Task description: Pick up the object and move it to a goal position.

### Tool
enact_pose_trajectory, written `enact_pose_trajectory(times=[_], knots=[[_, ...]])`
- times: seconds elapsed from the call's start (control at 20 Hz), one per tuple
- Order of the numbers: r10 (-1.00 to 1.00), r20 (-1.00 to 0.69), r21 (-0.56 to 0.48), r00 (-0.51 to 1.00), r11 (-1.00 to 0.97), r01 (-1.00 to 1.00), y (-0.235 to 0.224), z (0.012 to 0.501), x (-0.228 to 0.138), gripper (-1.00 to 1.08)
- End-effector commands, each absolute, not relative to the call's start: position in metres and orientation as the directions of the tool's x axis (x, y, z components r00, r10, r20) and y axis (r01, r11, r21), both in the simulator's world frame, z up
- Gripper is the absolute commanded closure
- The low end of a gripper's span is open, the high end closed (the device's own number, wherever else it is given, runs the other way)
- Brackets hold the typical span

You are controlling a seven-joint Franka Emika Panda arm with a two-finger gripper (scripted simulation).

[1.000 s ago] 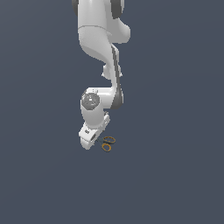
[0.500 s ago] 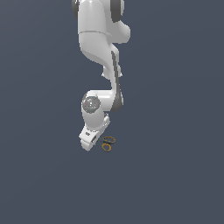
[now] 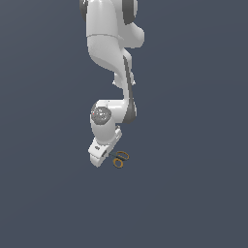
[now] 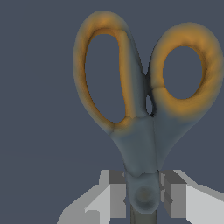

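One white, jointed robot arm (image 3: 109, 58), coming down from the top centre of the exterior view to just below mid-frame. At its lower end, one white gripper (image 3: 100, 154), tilted, low over the flat dark blue-grey ground (image 3: 43, 193). Just to the exterior view's right of it, one small pair of scissors with thin dark grey blades and two orange-rimmed oval finger loops (image 3: 119, 159), loops pointing away from the gripper, blades running in under it. No second object anywhere on the ground.

In the wrist view, two grey fingertips (image 4: 114, 192), one on each side of the scissors (image 4: 140, 109) at the pivot screw, pressed against the grey neck below the loops. Gripper (image 4: 143, 194) closed on the scissors there. Two loops counted, one long oval and one rounder; blades hidden past the frame edge. Lifted or resting on the ground: cannot tell.
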State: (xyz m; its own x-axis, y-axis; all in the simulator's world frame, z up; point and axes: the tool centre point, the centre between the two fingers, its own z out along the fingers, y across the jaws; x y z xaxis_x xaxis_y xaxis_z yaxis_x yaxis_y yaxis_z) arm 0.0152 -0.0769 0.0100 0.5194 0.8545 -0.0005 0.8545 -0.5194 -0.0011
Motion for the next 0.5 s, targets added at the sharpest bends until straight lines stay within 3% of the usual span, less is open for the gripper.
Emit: enact_pose_trajectory(times=[0.0,0.45], knots=[[0.854,0.000,0.000,0.520,-0.520,0.854,-0.077,0.013,0.015,1.08],[0.855,-0.001,0.000,0.519,-0.519,0.855,-0.067,0.048,0.006,1.08]])
